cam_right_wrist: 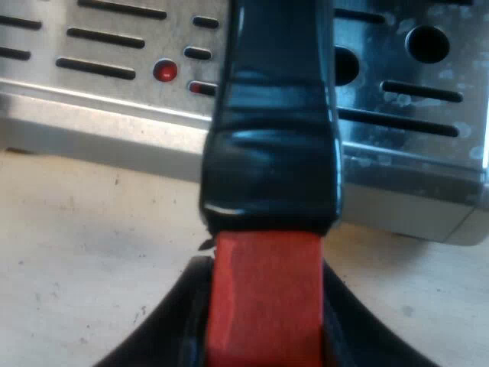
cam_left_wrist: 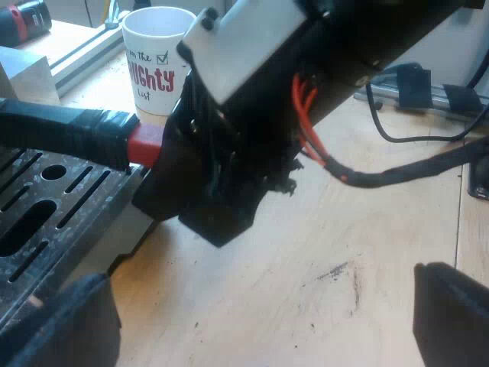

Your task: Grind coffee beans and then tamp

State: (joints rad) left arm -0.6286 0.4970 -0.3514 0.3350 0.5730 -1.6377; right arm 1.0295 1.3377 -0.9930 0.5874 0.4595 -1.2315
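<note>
Tabletop (cam_left_wrist: 306, 252): pale wood, faint grain, evenly lit, with no hard shadows. A dark scuff (cam_left_wrist: 336, 271) of short streaks marks the bare wood. A straight seam (cam_left_wrist: 461, 206) runs between two boards. In the right wrist view the wood is lightly speckled with small dark flecks.

An aluminium rail (cam_left_wrist: 84, 57) lies along the table's far side, with a pale block (cam_left_wrist: 27, 73) near it. A metal rail wrapped with black tape rests at the table's edge, and a black cord (cam_left_wrist: 397, 136) loops on the wood beside it. Behind the taped rail is a pale grey surface (cam_left_wrist: 458, 53), perhaps a wall.
</note>
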